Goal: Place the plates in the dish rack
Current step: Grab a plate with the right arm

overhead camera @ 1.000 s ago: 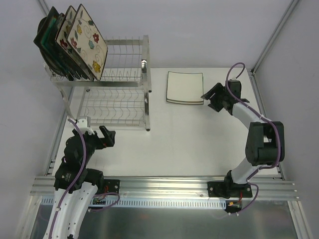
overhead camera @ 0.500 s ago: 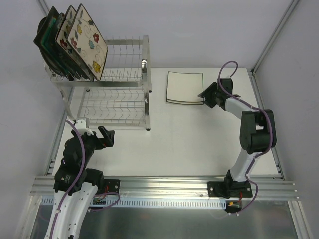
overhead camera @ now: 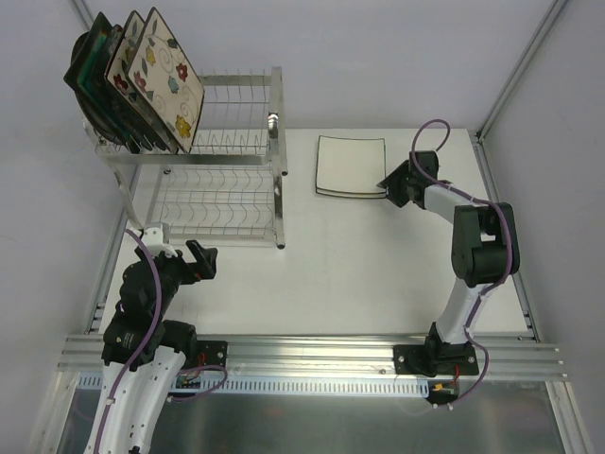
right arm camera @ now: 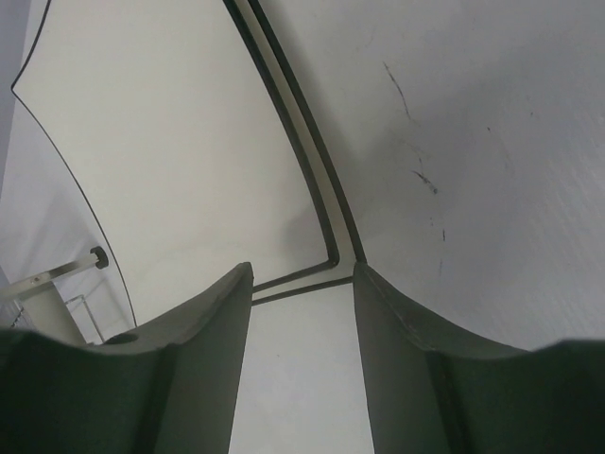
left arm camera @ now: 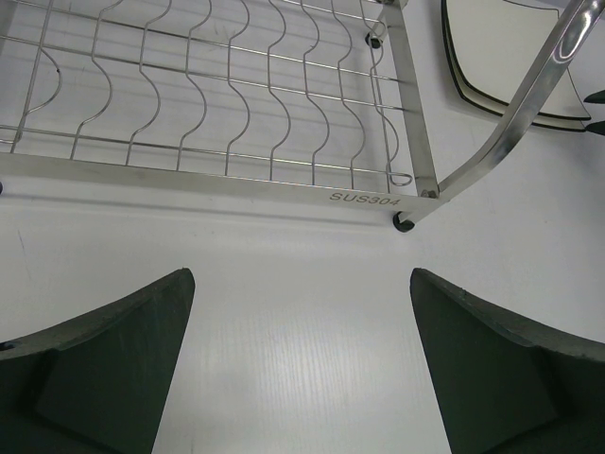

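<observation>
Since the white plate (overhead camera: 351, 165) lies flat on the table (overhead camera: 378, 255) just left of the right gripper (overhead camera: 388, 185), its corner's at those part-open jaws; left gripper (overhead camera: 204, 256) is wide open by the rack (overhead camera: 219, 197).

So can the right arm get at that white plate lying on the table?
Probably yes. The right gripper sits at the near right corner of the white plate, jaws open, with that corner showing in the gap. Nothing stands in between.
</observation>
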Robot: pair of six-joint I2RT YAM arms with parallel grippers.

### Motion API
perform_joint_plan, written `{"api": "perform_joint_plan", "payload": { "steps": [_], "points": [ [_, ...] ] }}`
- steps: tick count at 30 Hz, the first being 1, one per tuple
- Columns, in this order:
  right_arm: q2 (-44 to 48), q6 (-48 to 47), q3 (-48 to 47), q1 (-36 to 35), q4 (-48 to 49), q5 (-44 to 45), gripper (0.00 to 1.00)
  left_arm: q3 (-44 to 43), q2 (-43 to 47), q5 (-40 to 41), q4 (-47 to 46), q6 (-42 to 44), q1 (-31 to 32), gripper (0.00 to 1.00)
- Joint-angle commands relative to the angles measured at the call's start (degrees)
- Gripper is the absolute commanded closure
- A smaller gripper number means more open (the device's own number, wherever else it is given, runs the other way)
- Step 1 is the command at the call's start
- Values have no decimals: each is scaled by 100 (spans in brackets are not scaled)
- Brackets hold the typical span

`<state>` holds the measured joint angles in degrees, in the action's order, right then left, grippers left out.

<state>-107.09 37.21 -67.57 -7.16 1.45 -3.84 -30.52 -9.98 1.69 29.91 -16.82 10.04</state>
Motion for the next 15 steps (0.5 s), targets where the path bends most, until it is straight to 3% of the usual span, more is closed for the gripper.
{"api": "perform_joint_plan", "payload": {
  "steps": [1, 15],
  "points": [
    [-101, 163, -283, -40, 136, 120, 50, 20, -4, 24, -117, -58, -29, 1],
    [-392, 313, -415, -40, 154, 155, 53, 20, -13, 33, -117, -67, -29, 1]
  ]
}}
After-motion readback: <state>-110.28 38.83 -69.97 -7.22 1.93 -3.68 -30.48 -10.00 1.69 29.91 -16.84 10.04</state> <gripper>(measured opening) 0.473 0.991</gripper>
